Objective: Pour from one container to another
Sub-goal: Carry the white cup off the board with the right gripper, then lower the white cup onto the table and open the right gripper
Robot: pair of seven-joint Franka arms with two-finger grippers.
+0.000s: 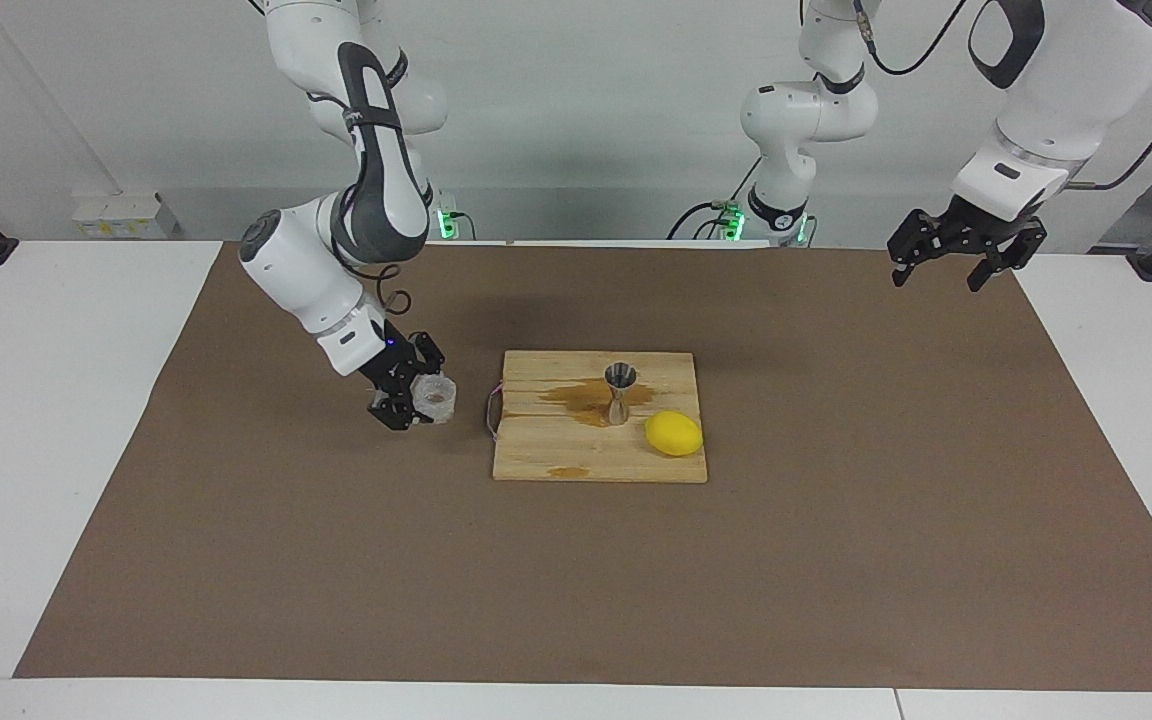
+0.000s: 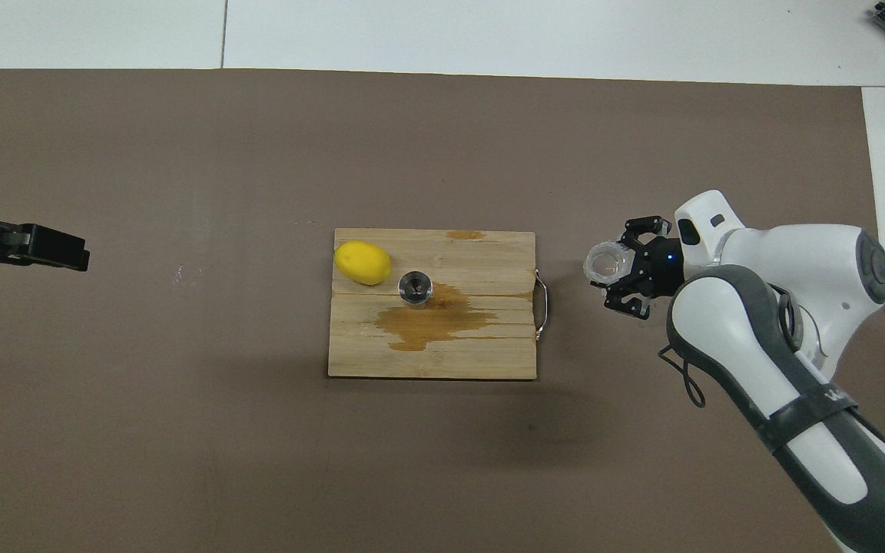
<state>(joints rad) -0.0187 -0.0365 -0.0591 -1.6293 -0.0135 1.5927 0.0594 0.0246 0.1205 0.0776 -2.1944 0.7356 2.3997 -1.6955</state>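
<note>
The clear faceted glass tumbler (image 1: 434,397) (image 2: 604,262) is upright in my right gripper (image 1: 420,396) (image 2: 616,266), which is shut on its wall. It hangs low over the brown mat beside the wooden board (image 1: 576,458) (image 2: 427,362), toward the right arm's end; whether it touches the mat I cannot tell. The steel jigger (image 1: 620,392) (image 2: 415,287) stands upright on the board at the edge of a brown puddle (image 1: 572,396) (image 2: 427,324). My left gripper (image 1: 942,274) (image 2: 58,250) waits open in the air over the mat's edge at the left arm's end.
A yellow lemon (image 1: 674,433) (image 2: 362,262) lies on the board beside the jigger, toward the left arm's end. A metal handle (image 1: 489,412) (image 2: 541,301) sticks out of the board's edge next to the glass. White tabletop (image 1: 56,420) surrounds the mat.
</note>
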